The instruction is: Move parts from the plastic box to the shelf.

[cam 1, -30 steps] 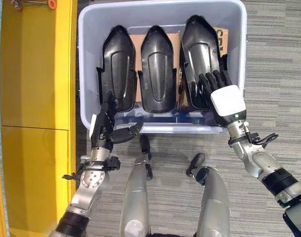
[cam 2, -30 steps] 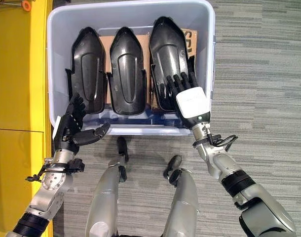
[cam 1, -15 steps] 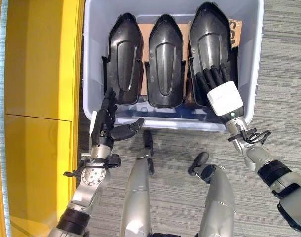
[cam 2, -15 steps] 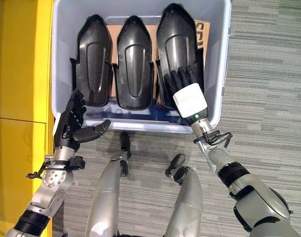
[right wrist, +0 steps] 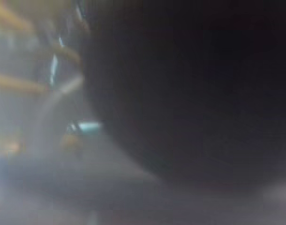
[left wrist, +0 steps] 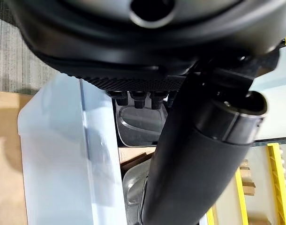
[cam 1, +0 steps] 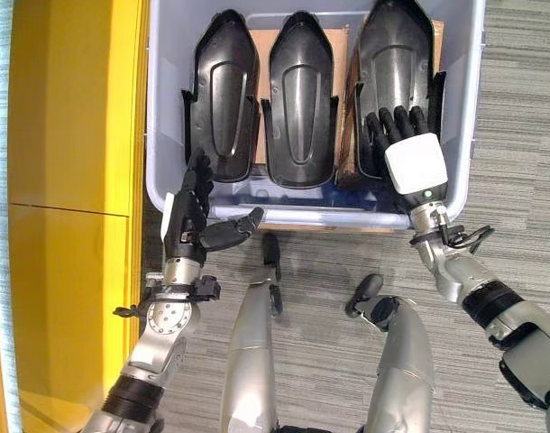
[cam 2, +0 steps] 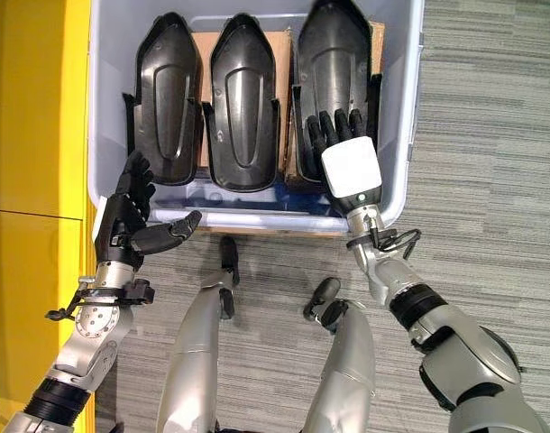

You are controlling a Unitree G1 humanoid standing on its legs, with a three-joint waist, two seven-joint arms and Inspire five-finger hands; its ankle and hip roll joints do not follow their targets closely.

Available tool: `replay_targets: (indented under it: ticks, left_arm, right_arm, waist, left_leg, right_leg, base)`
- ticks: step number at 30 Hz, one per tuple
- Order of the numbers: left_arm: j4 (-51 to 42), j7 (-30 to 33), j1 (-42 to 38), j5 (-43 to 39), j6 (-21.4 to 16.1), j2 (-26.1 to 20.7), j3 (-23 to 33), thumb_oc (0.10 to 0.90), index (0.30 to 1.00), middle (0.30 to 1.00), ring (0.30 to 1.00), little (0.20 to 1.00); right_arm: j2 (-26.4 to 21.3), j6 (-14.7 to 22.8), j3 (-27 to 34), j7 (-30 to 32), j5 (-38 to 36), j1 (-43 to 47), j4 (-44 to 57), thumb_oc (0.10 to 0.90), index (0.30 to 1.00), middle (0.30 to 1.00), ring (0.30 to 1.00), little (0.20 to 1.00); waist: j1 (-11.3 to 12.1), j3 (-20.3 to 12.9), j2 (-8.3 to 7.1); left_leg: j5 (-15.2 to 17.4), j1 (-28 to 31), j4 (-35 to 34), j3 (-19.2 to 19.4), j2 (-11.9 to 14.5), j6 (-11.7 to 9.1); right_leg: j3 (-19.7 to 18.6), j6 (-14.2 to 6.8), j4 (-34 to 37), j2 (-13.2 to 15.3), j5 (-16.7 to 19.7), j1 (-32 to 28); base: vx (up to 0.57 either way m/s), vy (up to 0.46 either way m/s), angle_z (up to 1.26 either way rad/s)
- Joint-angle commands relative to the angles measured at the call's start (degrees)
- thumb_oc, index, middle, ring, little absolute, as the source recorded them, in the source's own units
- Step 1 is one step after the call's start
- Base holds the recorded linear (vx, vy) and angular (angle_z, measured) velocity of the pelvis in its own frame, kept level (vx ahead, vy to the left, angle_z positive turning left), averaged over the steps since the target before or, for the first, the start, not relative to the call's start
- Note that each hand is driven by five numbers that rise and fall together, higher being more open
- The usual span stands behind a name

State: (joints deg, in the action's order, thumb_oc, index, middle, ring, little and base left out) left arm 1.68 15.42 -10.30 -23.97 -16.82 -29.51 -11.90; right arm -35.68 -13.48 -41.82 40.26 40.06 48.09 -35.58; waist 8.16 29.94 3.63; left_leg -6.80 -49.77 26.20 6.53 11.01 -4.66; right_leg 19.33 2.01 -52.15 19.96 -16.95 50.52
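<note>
Inside the plastic box (cam 1: 464,108) three black moulded parts lie side by side on cardboard (cam 1: 260,54): left part (cam 1: 223,90), middle part (cam 1: 302,95), right part (cam 1: 397,72). None out yet; the yellow shelf (cam 1: 68,180) stands just beside the box on the robot's left.

Right hand (cam 1: 410,149) is down in the box on the near end of the right part, fingers spread flat on its surface. They look laid on it rather than curled round, though the underside contact is hidden and its wrist view is too dark to help. Left hand (cam 1: 192,216) hovers at the box's near left corner, fingers straight, thumb stuck out over the rim, holding nothing; its wrist view looks past the thumb to the box wall and a part inside.

Step, as I judge it: reaching for the first pick, grasp not made. Next move calls for the right hand to wrap an edge of the right part, probably with the left hand coming in to steady it, then lift clear of the wall and swing left to the shelf.
</note>
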Motion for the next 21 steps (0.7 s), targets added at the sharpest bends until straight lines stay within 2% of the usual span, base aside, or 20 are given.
replay_targets:
  ticks: [1, 6, 10, 19, 20, 21]
  left_arm:
    - [-4.8, -1.1, -0.3, 1.2, -4.2, 0.4, -2.1, 0.900, 1.000, 1.000, 1.000, 1.000]
    - [-5.6, -0.9, -0.5, 0.7, -4.1, 0.7, -2.6, 0.900, 1.000, 1.000, 1.000, 1.000]
    - [-5.9, -0.5, 0.0, 1.3, -4.4, 0.7, -2.7, 0.900, 1.000, 1.000, 1.000, 1.000]
    - [-5.8, 0.1, 1.2, 0.3, -4.1, 0.6, -0.9, 0.900, 1.000, 1.000, 1.000, 1.000]
    - [-5.9, 0.3, 0.8, 0.7, -4.1, 0.6, -0.4, 0.900, 1.000, 1.000, 1.000, 1.000]
    - [-6.0, 0.8, 0.7, 0.6, -4.1, 0.6, -0.4, 0.900, 1.000, 1.000, 1.000, 1.000]
  right_arm:
    - [0.6, -3.0, 1.9, -4.7, -10.2, -2.9, -17.3, 0.400, 0.300, 0.300, 0.300, 0.300]
    - [2.0, 3.2, 6.0, -1.3, -11.8, -3.2, -17.5, 0.400, 0.300, 0.300, 0.300, 0.300]
    - [2.5, 8.2, 7.6, 0.5, -8.4, -4.6, -14.3, 0.400, 0.300, 0.300, 0.300, 0.300]
    - [2.9, 13.6, 9.7, 4.4, -7.3, -9.8, -2.9, 0.400, 0.300, 0.300, 0.300, 0.300]
    - [3.0, 14.2, 10.2, 5.0, -7.4, -10.0, -1.1, 0.400, 0.300, 0.300, 0.300, 0.300]
    - [3.1, 15.1, 10.6, 5.3, -7.0, -10.4, 0.2, 0.400, 0.300, 0.300, 0.300, 0.300]
  waist:
    - [2.9, -0.1, 4.65]
    - [2.5, -0.1, 5.11]
    - [1.8, -0.1, 4.58]
    - [-0.6, -0.1, 2.66]
    - [-0.8, -0.1, 2.61]
    - [-1.0, -0.1, 2.43]
  left_leg:
    - [11.3, -1.5, 5.3, 0.9, -2.6, 2.2]
    - [10.8, 1.7, 3.7, 1.3, -2.8, 2.0]
    - [10.4, 5.7, 1.8, 1.9, -2.6, 1.6]
    - [9.9, 16.8, -2.8, 3.1, -2.1, 1.0]
    - [8.3, 17.5, -4.0, 3.6, -1.6, 1.3]
    - [8.3, 18.8, -4.5, 3.8, -1.5, 1.2]
  right_leg:
    - [-0.7, -3.8, -2.8, -2.5, -1.9, 1.3]
    - [-1.0, -3.8, -1.2, -3.2, -1.6, -1.5]
    - [-1.5, -4.0, 0.8, -4.2, -1.4, -5.1]
    - [-2.9, -4.4, 5.7, -6.1, -1.1, -14.7]
    - [-2.4, -3.8, 6.9, -6.6, 0.3, -15.1]
    - [-2.4, -3.9, 7.3, -6.6, 0.2, -16.2]
  base:
    - [-0.03, 0.015, -0.04]
    - [-0.01, 0.009, 0.00]
    - [-0.03, 0.009, -0.04]
    - [-0.03, 0.023, -0.06]
    - [-0.08, 0.038, -0.01]
    - [-0.08, 0.035, -0.01]
